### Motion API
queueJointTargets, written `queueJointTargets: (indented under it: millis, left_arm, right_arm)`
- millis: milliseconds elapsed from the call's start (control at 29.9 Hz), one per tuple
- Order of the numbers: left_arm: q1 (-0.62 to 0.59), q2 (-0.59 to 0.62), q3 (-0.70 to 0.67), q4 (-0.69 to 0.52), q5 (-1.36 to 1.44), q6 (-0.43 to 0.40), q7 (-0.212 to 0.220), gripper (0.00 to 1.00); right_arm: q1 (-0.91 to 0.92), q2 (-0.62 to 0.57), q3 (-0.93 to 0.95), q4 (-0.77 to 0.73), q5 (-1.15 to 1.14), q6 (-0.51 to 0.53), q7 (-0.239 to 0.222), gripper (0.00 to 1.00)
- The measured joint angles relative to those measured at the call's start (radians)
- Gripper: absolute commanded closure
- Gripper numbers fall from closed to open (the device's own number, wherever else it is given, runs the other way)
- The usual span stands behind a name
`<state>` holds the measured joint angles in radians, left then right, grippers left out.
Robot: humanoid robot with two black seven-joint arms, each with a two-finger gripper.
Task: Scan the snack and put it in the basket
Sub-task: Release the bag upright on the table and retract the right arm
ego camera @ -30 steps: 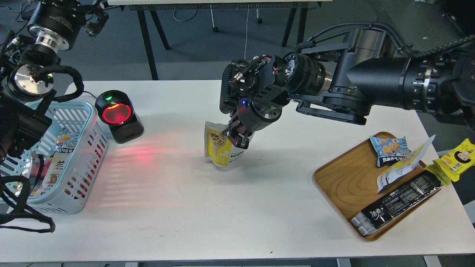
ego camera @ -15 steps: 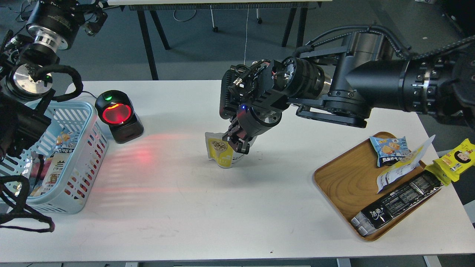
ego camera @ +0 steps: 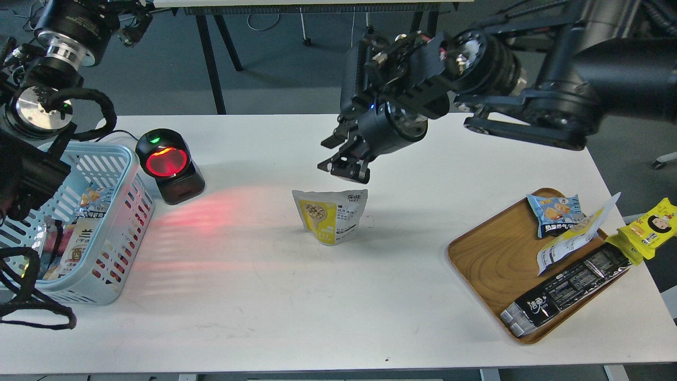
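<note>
Overhead, right gripper [ego camera: 344, 156] angled down, fingers spread, empty, snack [ego camera: 330, 216] upright below it.

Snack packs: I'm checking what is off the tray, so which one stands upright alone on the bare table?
The yellow-fronted pouch at mid-table, below the right gripper. The light blue packet and long black packet lie on the wooden tray.

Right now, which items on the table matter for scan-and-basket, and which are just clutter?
Job:
- snack pouch, standing free mid-table
- barcode scanner, red window lit
- light blue basket, already holding packets
- right hand, open, above the pouch

Clutter:
- wooden tray
- small light blue packet
- long black packet
- yellow packet at the tray's right edge
</note>
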<state>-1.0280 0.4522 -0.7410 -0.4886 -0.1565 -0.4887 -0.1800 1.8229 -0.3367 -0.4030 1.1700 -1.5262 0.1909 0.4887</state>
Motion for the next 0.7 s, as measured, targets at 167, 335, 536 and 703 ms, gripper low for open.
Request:
queueJointTargets:
  millis: [167, 335, 536, 703]
  left_arm:
    - [-0.027, 0.045, 0.086, -0.102, 0.095, 0.0, 0.01, 0.0]
    - [-0.036, 0.127, 0.122, -0.291, 0.321, 0.0, 0.004, 0.0]
    - [-0.045, 0.192, 0.124, -0.442, 0.591, -0.001, 0.006, 0.0]
    - [-0.078, 0.19, 0.125, -0.521, 0.706, 0.0, 0.013, 0.03]
  right_arm:
    - [-0.063, -0.178, 0.114, 0.029, 0.149, -0.002, 0.0, 0.05]
    - [-0.225, -0.321, 0.282, 0.035, 0.275, -0.006, 0.0, 0.03]
    - [-0.443, -0.448, 0.454, 0.029, 0.55, 0.003, 0.0, 0.02]
    - [-0.536, -0.478, 0.494, 0.002, 0.756, -0.005, 0.0, 0.02]
